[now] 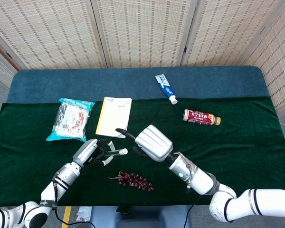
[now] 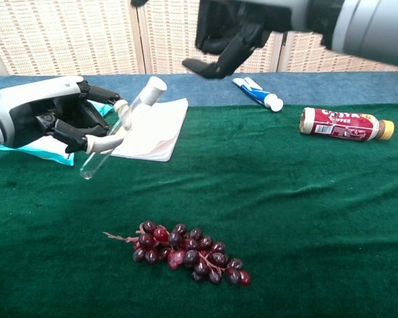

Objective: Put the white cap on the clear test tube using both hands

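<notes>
1. While the left hand (image 2: 50, 122) pinches it near the upper part, the clear glass test tube (image 2: 109, 136) tilts above the cloth, its rounded bottom low and to the left.
2. Its white cap (image 2: 154, 87) already sits on the tube's upper end; in the head view the cap (image 1: 124, 151) points toward the right hand.
3. That right hand (image 2: 229, 40) hangs above, apart from the cap, fingers loosely spread and holding nothing.
4. A dark green velvet cloth (image 2: 305, 218) covers the blue table (image 1: 133, 80).
5. Pale woven folding screens (image 1: 142, 31) stand behind the table.
</notes>
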You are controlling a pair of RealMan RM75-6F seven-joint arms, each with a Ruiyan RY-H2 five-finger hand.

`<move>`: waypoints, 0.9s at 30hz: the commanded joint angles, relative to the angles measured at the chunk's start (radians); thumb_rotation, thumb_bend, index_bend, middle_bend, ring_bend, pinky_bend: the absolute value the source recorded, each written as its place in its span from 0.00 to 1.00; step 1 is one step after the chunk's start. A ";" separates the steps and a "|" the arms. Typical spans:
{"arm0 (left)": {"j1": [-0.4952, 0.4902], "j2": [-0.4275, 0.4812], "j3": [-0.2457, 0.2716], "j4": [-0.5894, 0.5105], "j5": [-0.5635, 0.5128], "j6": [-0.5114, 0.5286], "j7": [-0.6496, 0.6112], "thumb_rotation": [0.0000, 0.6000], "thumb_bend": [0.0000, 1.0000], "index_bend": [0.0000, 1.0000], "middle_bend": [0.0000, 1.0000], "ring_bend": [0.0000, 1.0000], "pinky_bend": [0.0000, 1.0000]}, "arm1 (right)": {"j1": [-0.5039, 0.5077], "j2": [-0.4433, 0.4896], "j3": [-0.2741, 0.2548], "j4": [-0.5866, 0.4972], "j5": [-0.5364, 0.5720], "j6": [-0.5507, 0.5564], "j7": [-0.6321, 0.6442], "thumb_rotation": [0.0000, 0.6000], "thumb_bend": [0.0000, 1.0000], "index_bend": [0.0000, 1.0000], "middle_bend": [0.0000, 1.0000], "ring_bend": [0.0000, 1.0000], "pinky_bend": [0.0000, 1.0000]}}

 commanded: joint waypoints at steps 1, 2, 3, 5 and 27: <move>0.003 -0.003 0.006 0.027 -0.013 0.034 0.131 1.00 0.56 0.68 0.98 0.91 0.84 | -0.035 0.047 0.003 -0.025 -0.021 0.043 0.013 1.00 0.52 0.09 1.00 1.00 1.00; 0.004 -0.008 0.007 0.033 -0.019 0.044 0.171 1.00 0.57 0.68 0.98 0.91 0.84 | -0.045 0.060 0.001 -0.031 -0.024 0.051 0.015 1.00 0.52 0.09 1.00 1.00 1.00; 0.004 -0.015 0.008 0.041 -0.024 0.056 0.214 1.00 0.56 0.68 0.98 0.91 0.84 | -0.054 0.072 0.000 -0.035 -0.027 0.060 0.019 1.00 0.52 0.09 1.00 1.00 1.00; 0.004 -0.038 0.013 0.062 -0.038 0.082 0.321 1.00 0.56 0.68 0.98 0.91 0.84 | -0.076 0.095 -0.005 -0.039 -0.037 0.079 0.032 1.00 0.52 0.09 1.00 1.00 1.00; -0.065 -0.289 0.025 0.216 -0.239 0.109 0.988 1.00 0.56 0.63 0.98 0.90 0.84 | -0.211 0.151 -0.063 0.038 -0.093 0.152 0.127 1.00 0.52 0.09 1.00 1.00 1.00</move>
